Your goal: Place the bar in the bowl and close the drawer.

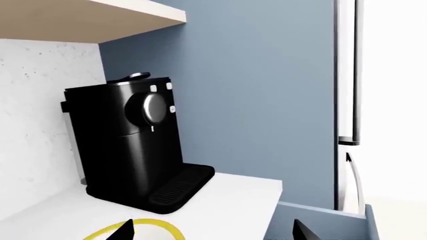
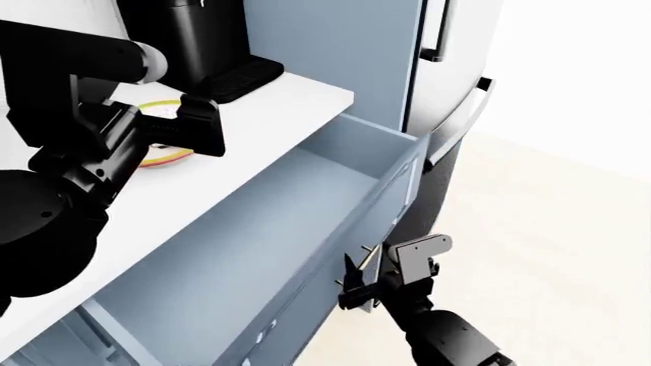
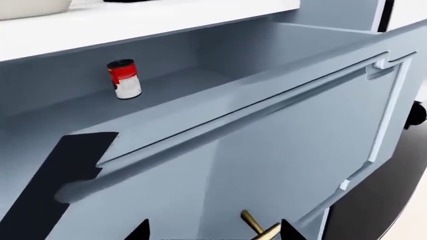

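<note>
The drawer stands pulled wide open; it looks deep, stiff and heavy, best pushed square at its brass handle; the right claw hangs beside it, fingers apart; the left claw hovers over the bowl on the bench, grip unclear; no bar visible.

A black coffee machine stands at the far end of the white countertop beneath a pale wooden shelf, a blue-grey cabinet panel just to its right, while a red-and-white can stands upright.
</note>
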Robot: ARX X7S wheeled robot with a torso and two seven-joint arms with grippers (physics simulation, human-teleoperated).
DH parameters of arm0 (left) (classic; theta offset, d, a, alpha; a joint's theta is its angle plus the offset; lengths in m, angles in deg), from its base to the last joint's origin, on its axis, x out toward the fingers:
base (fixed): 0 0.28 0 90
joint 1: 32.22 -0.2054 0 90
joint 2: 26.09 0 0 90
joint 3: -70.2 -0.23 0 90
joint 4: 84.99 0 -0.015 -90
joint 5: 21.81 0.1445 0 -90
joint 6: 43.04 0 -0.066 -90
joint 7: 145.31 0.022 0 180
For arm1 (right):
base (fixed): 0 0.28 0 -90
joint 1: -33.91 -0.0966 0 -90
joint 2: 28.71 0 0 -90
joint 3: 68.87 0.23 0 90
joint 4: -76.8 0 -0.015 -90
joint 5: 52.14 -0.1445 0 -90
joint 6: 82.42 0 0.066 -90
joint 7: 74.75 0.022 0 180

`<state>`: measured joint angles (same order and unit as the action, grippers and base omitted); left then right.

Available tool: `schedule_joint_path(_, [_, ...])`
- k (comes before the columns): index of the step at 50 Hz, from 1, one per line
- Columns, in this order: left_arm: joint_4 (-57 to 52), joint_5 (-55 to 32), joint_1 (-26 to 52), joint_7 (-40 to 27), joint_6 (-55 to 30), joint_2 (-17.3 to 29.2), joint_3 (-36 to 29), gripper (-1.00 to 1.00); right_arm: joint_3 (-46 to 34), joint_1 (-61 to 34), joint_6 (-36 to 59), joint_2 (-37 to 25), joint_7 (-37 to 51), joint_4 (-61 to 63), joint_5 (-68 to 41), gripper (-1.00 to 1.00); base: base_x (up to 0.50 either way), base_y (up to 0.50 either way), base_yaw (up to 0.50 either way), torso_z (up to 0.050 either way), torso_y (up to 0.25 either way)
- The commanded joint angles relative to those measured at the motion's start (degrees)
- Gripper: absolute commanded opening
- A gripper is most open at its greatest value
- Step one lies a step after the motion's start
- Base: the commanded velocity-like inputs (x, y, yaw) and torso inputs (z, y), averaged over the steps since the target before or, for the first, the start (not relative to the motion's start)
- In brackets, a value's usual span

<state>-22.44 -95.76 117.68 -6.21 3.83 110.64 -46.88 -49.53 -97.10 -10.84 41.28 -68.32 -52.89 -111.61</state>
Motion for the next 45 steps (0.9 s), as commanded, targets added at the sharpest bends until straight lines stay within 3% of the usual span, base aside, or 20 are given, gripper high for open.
schedule_joint_path(1, [0.03, 0.28, -0.13, 0.04, 0.08, -0.21, -0.26, 1.0, -3.87, -2.35, 1.58, 5.3, -5.03, -1.42, 3.1, 1.0, 0.0, 0.0, 0.0, 0.0, 0.0])
schedule_joint_path(20, [-0.18, 0.37, -0.49, 0.09, 0.46, -0.67, -0.48, 1.0, -3.63, -4.4, 1.91, 11.41, -9.37, -8.81, 2.98, 1.0, 0.0, 0.0, 0.0, 0.0, 0.0])
schedule_joint_path(29, [-0.14, 0.44, -0.52, 0.13, 0.57, -0.98, -0.65, 1.0, -3.31, -4.58, 2.04, 11.48, -9.46, -9.27, 2.78, 1.0, 0.0, 0.0, 0.0, 0.0, 0.0])
schedule_joint_path(45, [-6.56, -1.92, -5.23, -2.27, 2.3, 0.18, 0.04, 1.0, -3.65, -3.61, 9.18, -19.07, 16.99, 39.02, 4.07, 1.0, 0.0, 0.0, 0.0, 0.0, 0.0])
